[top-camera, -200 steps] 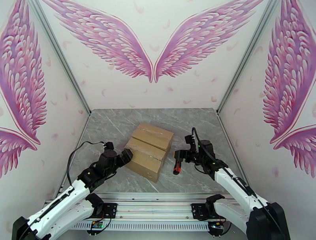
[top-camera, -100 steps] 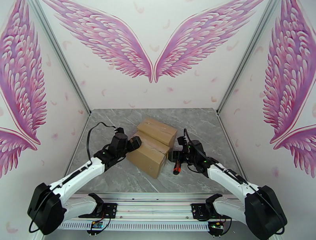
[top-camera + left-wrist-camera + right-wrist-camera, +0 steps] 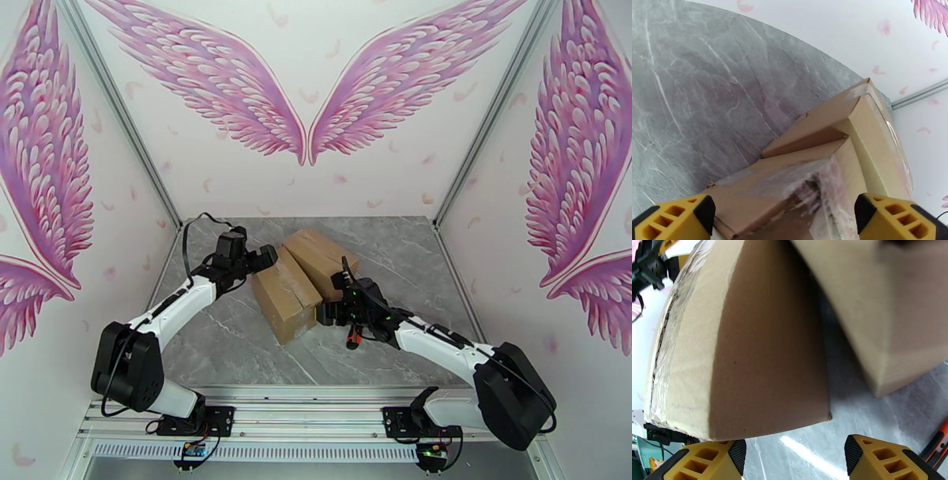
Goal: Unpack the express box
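The brown cardboard express box (image 3: 288, 296) lies mid-table at a slant, its top split along a seam into two flaps. In the left wrist view the clear tape (image 3: 805, 177) over that seam is torn and a dark gap shows between the flaps. My left gripper (image 3: 265, 258) is open at the box's far left corner, its yellow fingertips (image 3: 675, 219) spread either side of the box top (image 3: 809, 150). My right gripper (image 3: 325, 312) is open against the near right side of the box (image 3: 762, 338), holding nothing.
An orange and black box cutter (image 3: 353, 338) lies on the grey marble table (image 3: 229, 347) just right of my right gripper, and its tip (image 3: 936, 441) shows in the right wrist view. White walls with pink wings close in the table on three sides.
My left arm has reached farther back, up to the box's far corner. The right gripper has moved left to the box's side. The box has turned and shifted towards the back.
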Robot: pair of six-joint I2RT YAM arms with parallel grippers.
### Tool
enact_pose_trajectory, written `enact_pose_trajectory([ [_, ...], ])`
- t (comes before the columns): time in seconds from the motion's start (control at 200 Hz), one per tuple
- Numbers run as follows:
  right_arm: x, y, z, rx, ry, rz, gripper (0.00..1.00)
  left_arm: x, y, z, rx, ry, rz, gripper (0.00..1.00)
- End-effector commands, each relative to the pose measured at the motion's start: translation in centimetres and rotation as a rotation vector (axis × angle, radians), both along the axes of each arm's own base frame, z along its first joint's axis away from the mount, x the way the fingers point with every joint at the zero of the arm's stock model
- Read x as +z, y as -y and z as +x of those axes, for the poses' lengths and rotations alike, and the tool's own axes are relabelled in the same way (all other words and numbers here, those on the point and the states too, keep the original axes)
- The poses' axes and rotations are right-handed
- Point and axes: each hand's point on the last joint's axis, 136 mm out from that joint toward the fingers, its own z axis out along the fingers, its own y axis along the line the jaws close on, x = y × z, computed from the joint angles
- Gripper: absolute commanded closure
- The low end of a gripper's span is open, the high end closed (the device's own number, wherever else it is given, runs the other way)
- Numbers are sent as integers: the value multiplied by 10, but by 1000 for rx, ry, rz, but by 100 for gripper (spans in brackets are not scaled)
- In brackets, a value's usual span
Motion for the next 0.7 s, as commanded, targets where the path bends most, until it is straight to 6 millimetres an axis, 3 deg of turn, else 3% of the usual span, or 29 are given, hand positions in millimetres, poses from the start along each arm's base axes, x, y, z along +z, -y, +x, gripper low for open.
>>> enact_pose_trajectory([
  [0.0, 17, 13, 12, -94, 41, -43, 28, 20, 6, -25, -135, -3, 9, 1],
  [0.135, 24, 51, 10, -236, 68, -155, 24, 24, -25, -53, -66, 5, 24, 1],
  [0.235, 28, 65, 12, -277, 99, -214, 23, 21, -31, -71, -60, -10, 17, 1],
  [0.495, 27, 43, 43, -248, 87, -254, 22, -7, -20, -92, -54, -71, -77, 1],
  [0.695, 21, 31, 68, -282, 98, -243, 22, -20, 0, -78, -124, -75, -75, 1],
])
